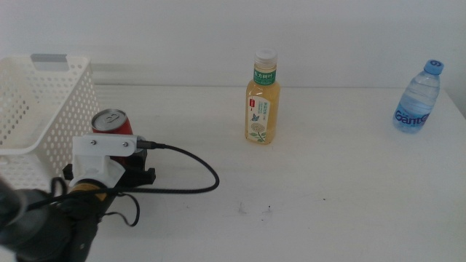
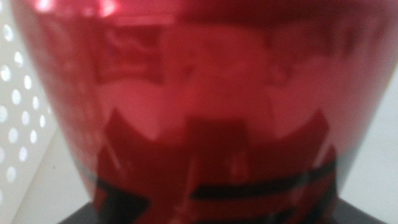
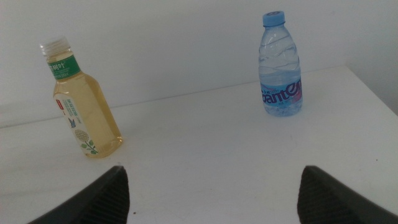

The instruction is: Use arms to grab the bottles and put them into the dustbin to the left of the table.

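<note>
A red soda can point(image 1: 113, 121) stands upright beside the white dustbin point(image 1: 44, 109) at the table's left. My left gripper point(image 1: 109, 164), with its white block and looping cable, is right up against the can's lower part and hides it. In the left wrist view the can point(image 2: 199, 106) fills the picture. The yellow tea bottle point(image 1: 262, 98) stands mid-table and the clear water bottle point(image 1: 419, 98) at the far right. My right gripper point(image 3: 211, 193) is open with nothing between its fingers, short of the tea bottle point(image 3: 84, 106) and the water bottle point(image 3: 281, 65).
The white table point(image 1: 328, 182) carries a few dark specks near its middle front. The dustbin's perforated wall point(image 2: 15, 112) shows just beside the can in the left wrist view. A white wall runs behind the table.
</note>
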{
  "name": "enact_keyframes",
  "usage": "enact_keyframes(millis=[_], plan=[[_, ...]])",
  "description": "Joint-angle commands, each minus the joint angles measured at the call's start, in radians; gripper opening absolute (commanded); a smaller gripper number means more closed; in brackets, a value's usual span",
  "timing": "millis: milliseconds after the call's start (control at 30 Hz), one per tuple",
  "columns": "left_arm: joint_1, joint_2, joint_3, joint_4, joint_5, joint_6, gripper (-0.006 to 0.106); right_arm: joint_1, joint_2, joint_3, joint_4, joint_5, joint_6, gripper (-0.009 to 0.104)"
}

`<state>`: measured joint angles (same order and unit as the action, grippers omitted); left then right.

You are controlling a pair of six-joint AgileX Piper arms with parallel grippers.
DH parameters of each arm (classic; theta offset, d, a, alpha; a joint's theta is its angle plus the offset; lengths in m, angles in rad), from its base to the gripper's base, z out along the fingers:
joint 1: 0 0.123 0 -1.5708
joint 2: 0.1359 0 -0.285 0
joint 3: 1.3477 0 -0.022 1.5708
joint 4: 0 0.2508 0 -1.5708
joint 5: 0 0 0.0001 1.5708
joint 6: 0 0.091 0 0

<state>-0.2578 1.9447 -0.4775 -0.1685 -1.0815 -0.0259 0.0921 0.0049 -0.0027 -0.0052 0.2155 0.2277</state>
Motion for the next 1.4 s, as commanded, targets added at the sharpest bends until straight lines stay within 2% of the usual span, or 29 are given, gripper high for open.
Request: enact_keyframes(millis=[0,233,333,400,567,800,967,1200,1267,1367], plan=[[0.005,-0.114,0.036,0.031,-0.009,-0.005,-0.002,-0.005,-0.005,0.003,-0.010,-0.011,-0.001,0.086],[0.005,-0.480,0.012,0.089,0.525,-0.005,-0.002,-0.005,-0.005,0.003,-0.010,-0.011,-0.001,0.086],[0.005,-0.614,-0.046,0.095,0.766,0.003,-0.002,-0.005,-0.005,0.003,-0.010,-0.011,-0.001,0.086],[0.005,-0.670,-0.109,0.136,0.919,0.012,-0.002,-0.005,-0.005,0.003,-0.010,-0.011,-0.001,0.086],[0.073,-0.683,-0.393,0.174,1.453,0.065,-0.002,-0.005,-0.005,0.003,-0.010,-0.011,-0.001,0.086],[0.252,-0.495,-0.847,0.078,1.988,0.293,-0.002,-0.005,-0.005,0.003,-0.010,-0.011,-0.001,0.086],[0.334,-0.357,-1.078,0.082,2.191,0.288,-0.002,-0.005,-0.005,0.003,-0.010,-0.011,-0.001,0.086],[0.433,-0.183,-1.333,0.071,2.303,0.298,-0.002,-0.005,-0.005,0.003,-0.010,-0.011,-0.001,0.086],[0.472,-0.133,-1.383,0.051,2.303,0.306,-0.002,-0.005,-0.005,0.003,-0.010,-0.011,-0.001,0.086],[0.532,-0.053,-1.433,-0.045,2.303,0.372,-0.002,-0.005,-0.005,0.003,-0.010,-0.011,-0.001,0.086]])
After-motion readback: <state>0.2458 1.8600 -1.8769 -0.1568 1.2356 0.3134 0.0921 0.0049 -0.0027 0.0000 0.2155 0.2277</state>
